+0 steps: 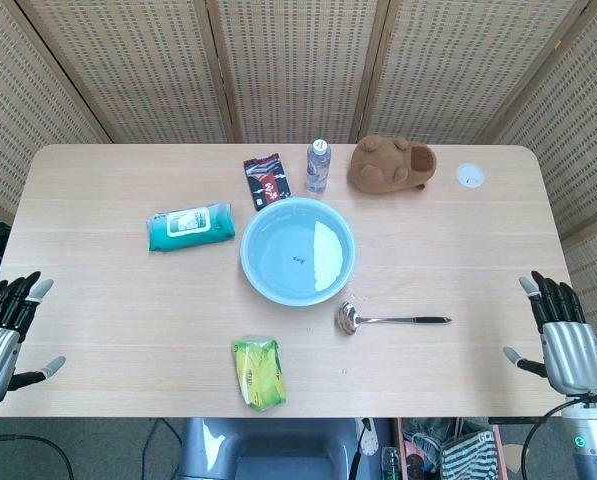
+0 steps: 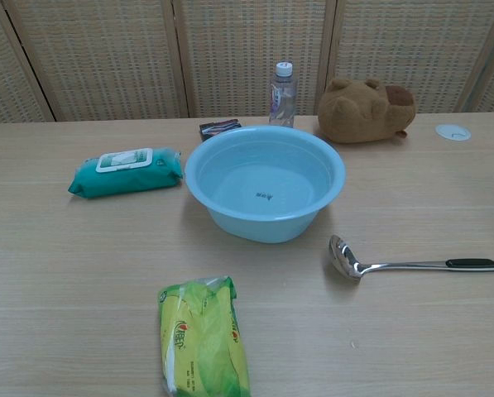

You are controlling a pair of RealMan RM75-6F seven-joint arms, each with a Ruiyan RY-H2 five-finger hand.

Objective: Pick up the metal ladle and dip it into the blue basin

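Hands [image 1: 8, 325] [image 1: 563, 340] open, level at table edges, far from ladle [image 1: 388, 320].

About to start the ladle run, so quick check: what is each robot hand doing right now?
Left robot hand: open, fingers apart, holding nothing.
Right robot hand: open, holding nothing; the metal ladle lies untouched on the table.

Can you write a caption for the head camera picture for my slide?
Both open hands, left hand and right hand, wait at the table edges; metal ladle lies beside the blue basin.
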